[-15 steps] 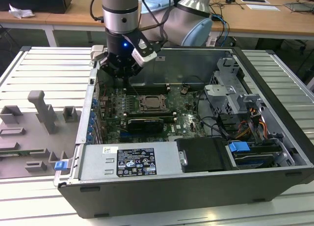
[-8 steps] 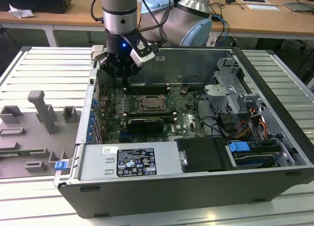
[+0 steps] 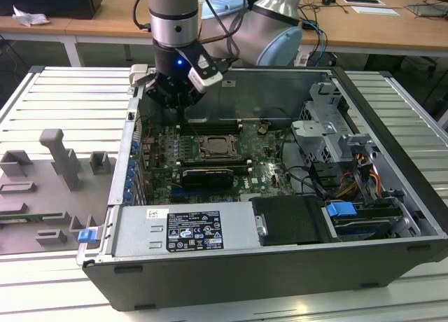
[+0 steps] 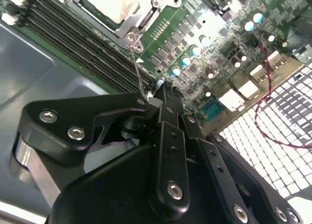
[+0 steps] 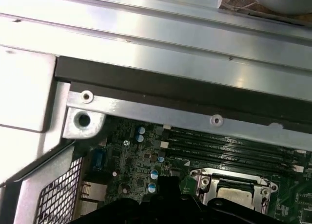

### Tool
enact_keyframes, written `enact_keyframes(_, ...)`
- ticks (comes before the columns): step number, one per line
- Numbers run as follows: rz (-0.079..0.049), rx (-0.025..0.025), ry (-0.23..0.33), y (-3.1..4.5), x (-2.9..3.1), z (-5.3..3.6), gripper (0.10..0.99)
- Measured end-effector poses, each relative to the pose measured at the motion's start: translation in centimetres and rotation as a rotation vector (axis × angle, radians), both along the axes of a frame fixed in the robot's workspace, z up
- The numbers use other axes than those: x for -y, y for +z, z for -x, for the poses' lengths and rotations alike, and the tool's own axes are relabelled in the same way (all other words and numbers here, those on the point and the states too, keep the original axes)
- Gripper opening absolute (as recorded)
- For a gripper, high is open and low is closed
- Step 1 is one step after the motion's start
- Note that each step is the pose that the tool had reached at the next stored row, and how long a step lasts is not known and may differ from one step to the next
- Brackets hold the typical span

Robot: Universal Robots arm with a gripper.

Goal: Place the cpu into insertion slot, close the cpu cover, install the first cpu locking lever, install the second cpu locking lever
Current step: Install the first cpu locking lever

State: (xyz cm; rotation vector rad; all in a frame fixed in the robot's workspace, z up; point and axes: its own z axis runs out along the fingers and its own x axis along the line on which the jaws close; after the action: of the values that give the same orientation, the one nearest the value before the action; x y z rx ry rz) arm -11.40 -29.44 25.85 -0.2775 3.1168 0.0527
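The cpu (image 3: 218,147) lies in its socket on the green motherboard, its pale top (image 4: 109,2) framed by the silvery cpu cover (image 4: 145,15), which lies flat over it. In the first wrist view the cpu (image 5: 235,196) and the cover (image 5: 229,175) sit beside the black memory slots. A thin wire locking lever (image 4: 137,70) rises from the socket's corner to my gripper (image 4: 158,95). The gripper (image 3: 180,106) hangs above the board towards the exterior view's left of the socket, fingers shut together. The lever's free end touches the fingertips; whether it is pinched between them is unclear.
The open case's metal wall (image 5: 195,63) runs close behind the gripper. A long black card (image 3: 206,176) lies in front of the socket. A drive cage (image 3: 329,119) and cables fill the exterior view's right. Grey fixtures (image 3: 63,161) stand on the slatted table.
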Motion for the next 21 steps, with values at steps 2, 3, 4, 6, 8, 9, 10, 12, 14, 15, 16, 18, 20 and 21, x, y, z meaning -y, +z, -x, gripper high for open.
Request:
enact_keyframes(2, 0.0, -0.0001, 0.0, 0.0, -0.02, -0.62, 0.106)
enact_keyframes(3, 0.0, 0.0, 0.0, 0.0, -0.03, -0.7, 0.106)
enact_keyframes(4, 0.0, -0.0001, 0.0, 0.0, -0.03, -0.78, 0.106)
enact_keyframes(6, 0.0, 0.0, 0.0, -0.02, -0.02, -0.93, 0.106)
enact_keyframes(8, 0.0, 0.0001, 0.0, -0.04, -0.03, -1.03, 0.106)
enact_keyframes(9, 0.0, 0.0, 0.0, -0.05, -0.03, -1.07, 0.106)
enact_keyframes(10, 0.0, 0.0, 0.0, -0.06, -0.02, -1.1, 0.106)
enact_keyframes(12, 0.0, 0.0, 0.0, -0.11, -0.03, -1.29, 0.106)
enact_keyframes(14, 0.0, 0.0001, 0.0, -0.2, -0.03, -1.49, 0.106)
enact_keyframes(15, 0.0, 0.0, 0.0, -0.24, -0.03, -1.54, 0.106)
enact_keyframes(16, 0.0, -0.0001, 0.0, -0.3, -0.03, -1.6, 0.106)
enact_keyframes(18, 0.0, -0.0001, 0.0, -0.36, -0.03, -1.67, 0.106)
enact_keyframes(20, 0.0, 0.0001, 0.0, -0.46, -0.03, -1.72, 0.106)
enact_keyframes(21, 0.0, 0.0, 0.0, -0.49, -0.03, -1.75, 0.106)
